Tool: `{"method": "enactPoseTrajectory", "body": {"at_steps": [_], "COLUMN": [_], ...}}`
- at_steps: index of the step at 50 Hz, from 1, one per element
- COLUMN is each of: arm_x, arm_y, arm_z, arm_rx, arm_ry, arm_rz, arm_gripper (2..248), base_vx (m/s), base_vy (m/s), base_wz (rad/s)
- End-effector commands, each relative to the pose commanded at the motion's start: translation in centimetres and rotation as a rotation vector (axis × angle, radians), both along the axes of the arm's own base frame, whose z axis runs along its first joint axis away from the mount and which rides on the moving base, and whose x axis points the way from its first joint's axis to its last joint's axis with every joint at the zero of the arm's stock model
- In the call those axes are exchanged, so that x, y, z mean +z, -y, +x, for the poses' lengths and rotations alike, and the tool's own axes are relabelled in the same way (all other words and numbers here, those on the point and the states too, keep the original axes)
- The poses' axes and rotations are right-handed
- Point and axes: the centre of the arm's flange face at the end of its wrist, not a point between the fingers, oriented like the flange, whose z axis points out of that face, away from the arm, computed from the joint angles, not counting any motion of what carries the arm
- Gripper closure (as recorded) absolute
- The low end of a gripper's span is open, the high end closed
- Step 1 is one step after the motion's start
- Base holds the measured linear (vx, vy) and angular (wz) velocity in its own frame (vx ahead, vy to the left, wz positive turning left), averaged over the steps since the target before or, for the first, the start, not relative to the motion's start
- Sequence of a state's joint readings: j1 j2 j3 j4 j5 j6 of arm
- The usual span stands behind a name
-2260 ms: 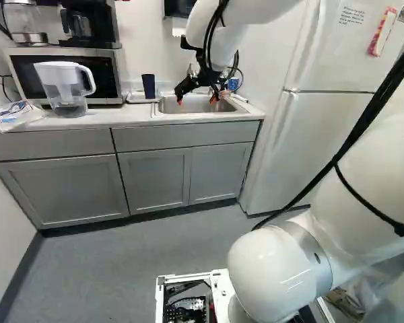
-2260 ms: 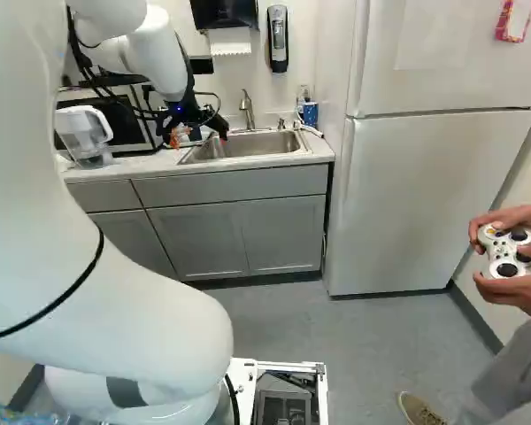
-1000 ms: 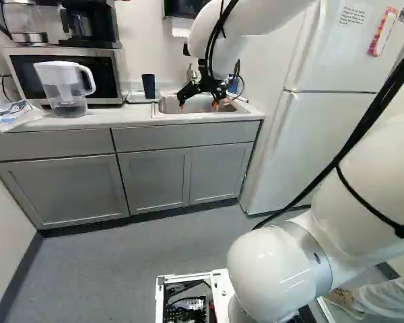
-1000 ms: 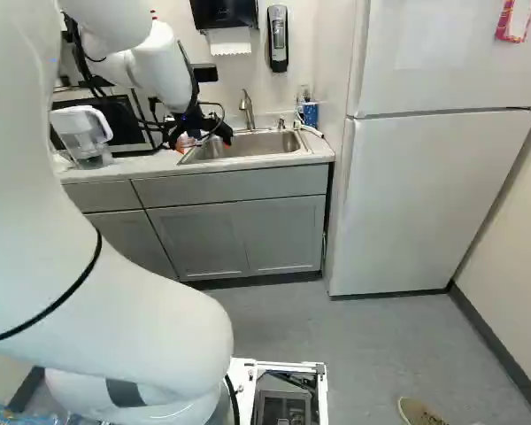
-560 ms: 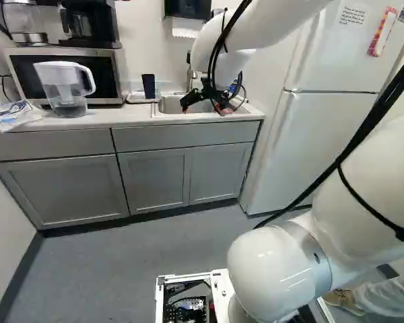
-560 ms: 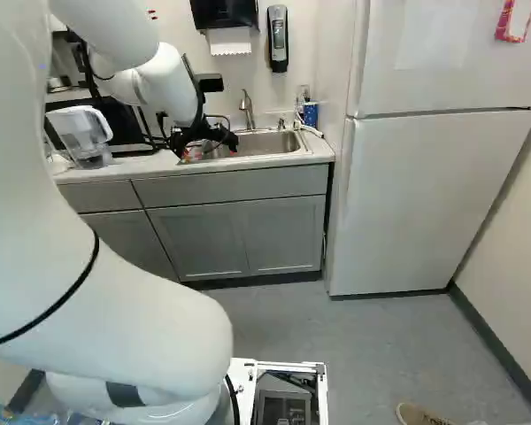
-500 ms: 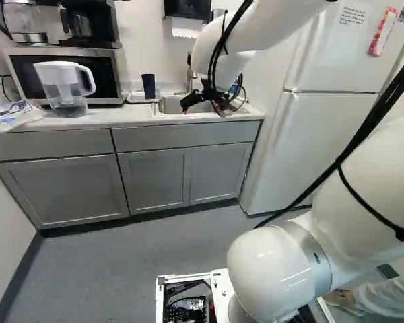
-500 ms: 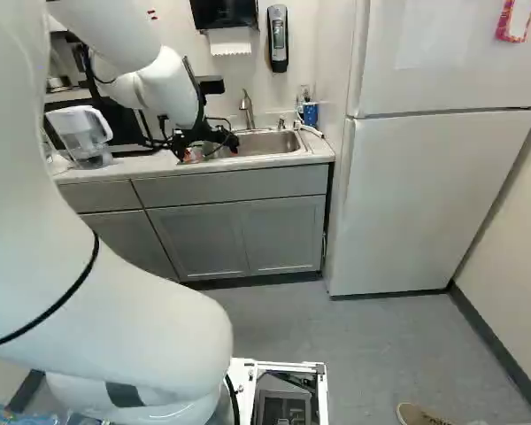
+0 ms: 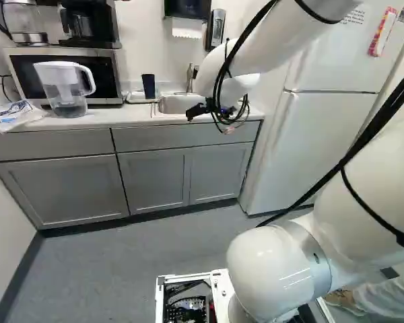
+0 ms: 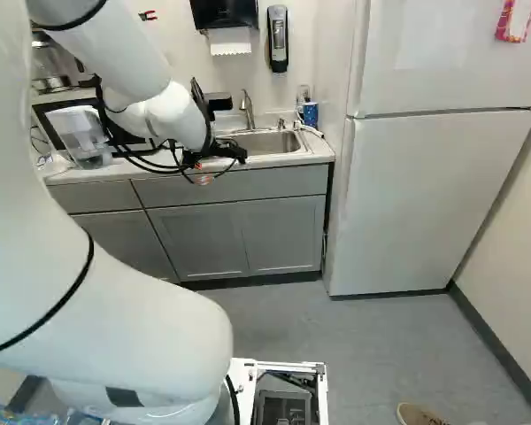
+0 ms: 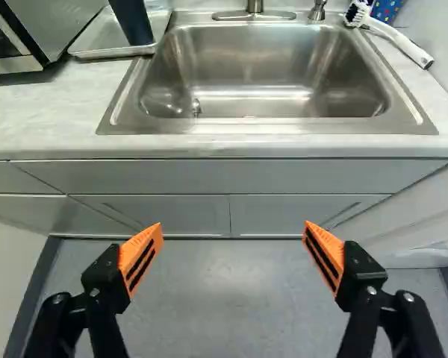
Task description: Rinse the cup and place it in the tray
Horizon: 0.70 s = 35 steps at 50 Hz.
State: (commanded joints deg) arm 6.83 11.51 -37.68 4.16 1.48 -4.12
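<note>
A dark navy, smooth, tapered cup (image 11: 132, 21) stands on end, its mouth's direction unclear, inside a shallow, silver-grey, rectangular tray (image 11: 97, 39) with a raised rim, which lies flat on the pale counter (image 11: 48, 112) between the microwave (image 11: 56, 22) and the steel sink (image 11: 246, 63).

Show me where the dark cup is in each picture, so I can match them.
Left base view: dark cup upper left of centre, between microwave and sink.
Right base view: not visible.
Wrist view: standing in the tray, beside the sink, ahead of the gripper.
Shared landmark: the sink.
</note>
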Motion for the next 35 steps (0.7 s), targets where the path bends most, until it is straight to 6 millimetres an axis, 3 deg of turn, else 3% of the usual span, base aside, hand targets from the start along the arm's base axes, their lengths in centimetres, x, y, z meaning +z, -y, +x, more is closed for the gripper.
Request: {"method": "enactPoseTrajectory", "body": {"at_steps": [35], "arm_x": [-8.3], "arm_y": [2.8], "arm_z": [-5.2], "arm_rx": [-0.065], "arm_ry": [0.167], "arm_rz": [0.004], "arm_gripper": [3], "base_vx": [0.000], "base_vy": [0.000], "base_wz": [0.000]}}
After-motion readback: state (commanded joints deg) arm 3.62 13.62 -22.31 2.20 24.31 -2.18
